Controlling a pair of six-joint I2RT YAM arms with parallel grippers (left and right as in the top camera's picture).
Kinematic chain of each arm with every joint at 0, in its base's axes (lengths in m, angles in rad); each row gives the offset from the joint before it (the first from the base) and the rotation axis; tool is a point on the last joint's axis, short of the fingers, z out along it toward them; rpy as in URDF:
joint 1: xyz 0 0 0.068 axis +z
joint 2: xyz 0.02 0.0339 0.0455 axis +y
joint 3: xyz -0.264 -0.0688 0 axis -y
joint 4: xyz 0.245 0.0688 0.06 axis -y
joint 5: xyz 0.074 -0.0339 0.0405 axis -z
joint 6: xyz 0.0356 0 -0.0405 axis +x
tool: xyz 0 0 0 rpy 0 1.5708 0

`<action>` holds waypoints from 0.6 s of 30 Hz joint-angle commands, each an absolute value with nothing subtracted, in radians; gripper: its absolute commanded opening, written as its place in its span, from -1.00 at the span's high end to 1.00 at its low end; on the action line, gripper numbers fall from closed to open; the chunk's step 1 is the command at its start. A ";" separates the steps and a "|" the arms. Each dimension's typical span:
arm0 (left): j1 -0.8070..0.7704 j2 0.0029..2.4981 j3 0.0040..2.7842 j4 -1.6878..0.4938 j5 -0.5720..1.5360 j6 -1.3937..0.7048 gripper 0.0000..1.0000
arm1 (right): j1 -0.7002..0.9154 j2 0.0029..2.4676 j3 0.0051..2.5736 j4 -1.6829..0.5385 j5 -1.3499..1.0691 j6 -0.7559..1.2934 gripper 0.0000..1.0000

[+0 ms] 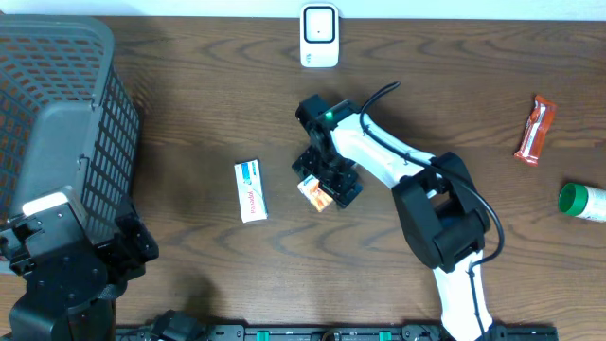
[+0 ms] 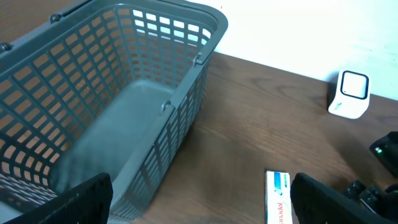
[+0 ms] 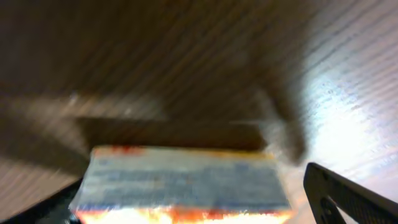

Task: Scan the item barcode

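The item, a small white and orange box [image 1: 315, 193], lies on the wooden table near its middle. My right gripper [image 1: 328, 183] hangs low over it, open. In the right wrist view the blurred box [image 3: 186, 183] fills the space between the jaws, and a narrow gap shows between it and the right finger [image 3: 348, 199]. The white scanner [image 1: 319, 36] stands at the table's back edge, also in the left wrist view [image 2: 349, 94]. My left gripper [image 2: 202, 208] is open and empty at the front left, beside the basket.
A grey plastic basket [image 1: 57, 104] takes up the left side. A white box with blue and red print [image 1: 251, 190] lies left of the item. At the right lie a red snack packet [image 1: 533, 130] and a green-capped bottle [image 1: 579, 202].
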State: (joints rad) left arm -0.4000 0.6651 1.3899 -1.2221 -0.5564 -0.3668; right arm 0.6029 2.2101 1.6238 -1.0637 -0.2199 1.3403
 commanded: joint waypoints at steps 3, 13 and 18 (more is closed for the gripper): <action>-0.396 0.663 1.398 -1.219 -0.565 -0.372 -0.83 | 0.632 2.324 1.628 -1.056 -0.263 1.383 -0.98; -0.396 0.663 1.398 -1.219 -0.565 -0.372 -0.83 | 0.644 2.373 1.629 -1.038 -0.274 1.383 -0.98; -0.396 0.663 1.398 -1.219 -0.565 -0.372 -0.83 | 0.635 2.373 1.629 -1.085 -0.260 1.392 -0.98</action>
State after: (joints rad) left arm -0.4000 0.6651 1.3899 -1.2221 -0.5564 -0.3668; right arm 0.6239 2.2658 1.6768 -1.0653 -0.3473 1.3636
